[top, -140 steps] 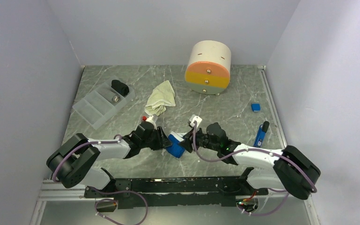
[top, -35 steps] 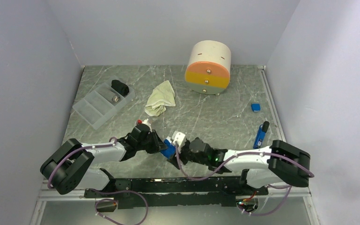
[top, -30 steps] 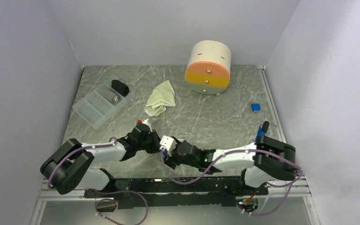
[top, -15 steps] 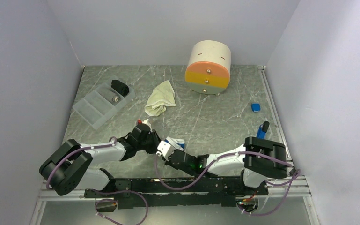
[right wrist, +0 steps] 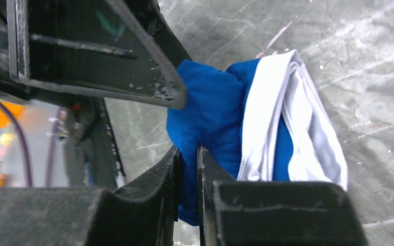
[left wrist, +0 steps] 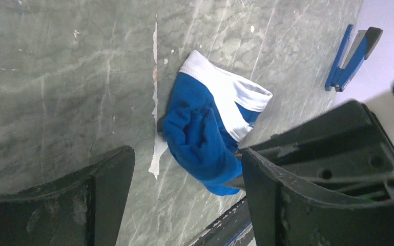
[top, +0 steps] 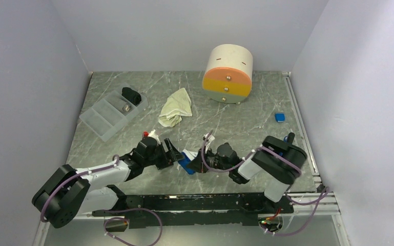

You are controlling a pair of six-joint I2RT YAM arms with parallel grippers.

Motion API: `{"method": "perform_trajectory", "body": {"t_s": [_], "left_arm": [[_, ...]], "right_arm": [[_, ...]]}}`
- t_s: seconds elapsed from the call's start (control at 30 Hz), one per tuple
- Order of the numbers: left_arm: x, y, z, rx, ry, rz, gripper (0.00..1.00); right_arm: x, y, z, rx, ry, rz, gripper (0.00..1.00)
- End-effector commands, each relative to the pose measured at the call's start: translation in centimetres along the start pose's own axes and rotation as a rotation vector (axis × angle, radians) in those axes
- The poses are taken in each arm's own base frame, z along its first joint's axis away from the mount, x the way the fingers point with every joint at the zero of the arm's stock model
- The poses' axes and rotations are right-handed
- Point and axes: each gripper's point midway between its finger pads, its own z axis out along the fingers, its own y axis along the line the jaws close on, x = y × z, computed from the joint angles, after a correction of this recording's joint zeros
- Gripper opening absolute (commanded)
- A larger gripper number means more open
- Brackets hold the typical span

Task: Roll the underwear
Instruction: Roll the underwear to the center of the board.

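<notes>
The blue underwear [top: 187, 162] with white trim lies bunched on the marble table [top: 235, 128], near the front middle. My right gripper [top: 197, 163] reaches it from the right and is shut on a fold of its blue cloth [right wrist: 210, 113]; the pinch shows between the jaws of the right gripper [right wrist: 188, 151]. My left gripper [top: 173, 155] stands open just left of it. In the left wrist view the blue underwear [left wrist: 205, 133] lies ahead of the open left gripper [left wrist: 184, 159], touching neither finger. The cream cloth [top: 175, 107] lies crumpled farther back.
A clear tray [top: 102, 120] at the back left holds a black rolled bundle [top: 131, 95]. A round drawer cabinet [top: 227, 74] stands at the back. A blue stapler [left wrist: 351, 56] and a small blue item [top: 280, 117] lie at the right.
My left gripper has opened, let go of the blue underwear and drawn back left. My right gripper has shut on the cloth, and the right arm has folded in closer.
</notes>
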Motion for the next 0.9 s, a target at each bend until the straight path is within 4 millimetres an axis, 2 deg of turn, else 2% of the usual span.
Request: {"method": "perform_trajectory", "body": {"t_s": [0.0, 0.1, 0.33, 0.53, 0.6, 0.67, 0.77, 0.87], "left_arm": [[-0.4, -1.8, -0.1, 0.093, -0.009, 0.023, 0.8], [-0.1, -2.5, 0.1, 0.126, 0.011, 0.044, 0.76], [1.3, -1.8, 0.8, 0.085, 0.054, 0.095, 0.64], [1.8, -1.8, 1.4, 0.086, 0.062, 0.097, 0.68], [1.9, -1.7, 1.6, 0.076, 0.067, 0.109, 0.63], [1.9, -0.6, 2.0, 0.002, 0.081, 0.124, 0.56], [2.3, 1.4, 2.5, -0.098, 0.113, 0.135, 0.52], [2.9, 2.6, 2.7, -0.133, 0.131, 0.127, 0.5]], "right_arm": [[-0.8, 2.9, -1.2, -0.241, -0.018, 0.263, 0.12], [-0.5, 1.9, -1.4, -0.234, -0.03, 0.346, 0.12], [0.3, -0.1, -1.3, -0.147, -0.019, 0.408, 0.16], [0.7, -0.8, -1.0, -0.107, 0.011, 0.404, 0.2], [0.7, -1.0, -1.0, -0.093, 0.013, 0.405, 0.24], [0.5, -1.3, -1.1, -0.071, 0.009, 0.415, 0.33], [-0.4, -0.9, -1.2, -0.065, 0.006, 0.381, 0.42], [-1.7, -1.3, -1.5, 0.003, 0.012, 0.247, 0.49]]}}
